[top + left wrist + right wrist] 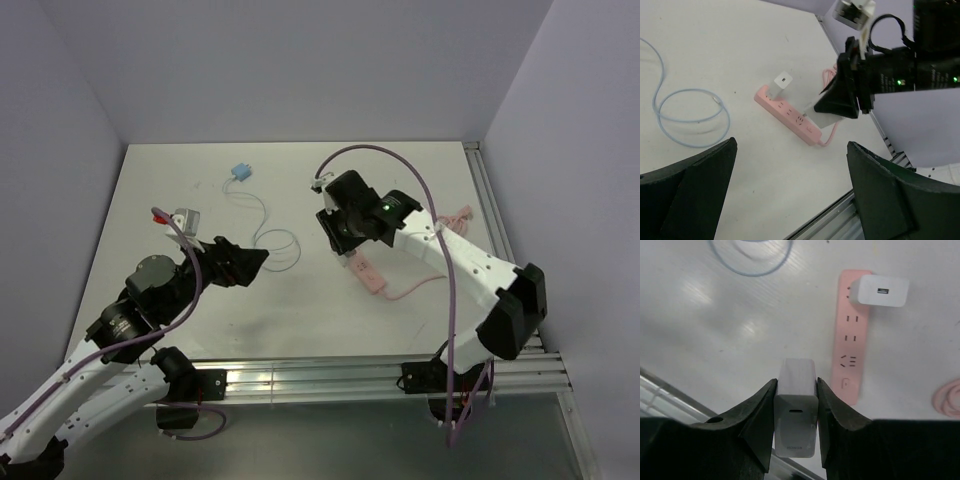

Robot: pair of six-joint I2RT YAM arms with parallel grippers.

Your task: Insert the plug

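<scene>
Plug (796, 407), a white block, is being pinched between the two fingers of the right gripper (796, 386), one finger being pressed against each side face. A face with a small port is being turned toward the wrist camera. The plug is being held off the table (180, 170), by the cord end of the strip (850, 340). In the right wrist view it is being seen just left of the strip and is not seated in any socket. It is not touching the strip.

Strip, pink, is lying flat on the table, right of centre. A second white charger (883, 290) is being carried in the socket at its far end. More sockets are being shown uncovered along its face, between that charger and the cord end. A pink cord (947, 400) is lying looped on the table near the cord end.

A pale blue cable (690, 120) is lying in loose loops on the table between the two arms. A small blue adapter (239, 172) is lying farther back, well apart from the strip.

Left gripper (790, 145): fingers are being held spread wide, with nothing between them. It is being held over the table to the left of the strip, pointed toward it and apart from it.

A metal rail (380, 378) is being seen along the near table edge.
</scene>
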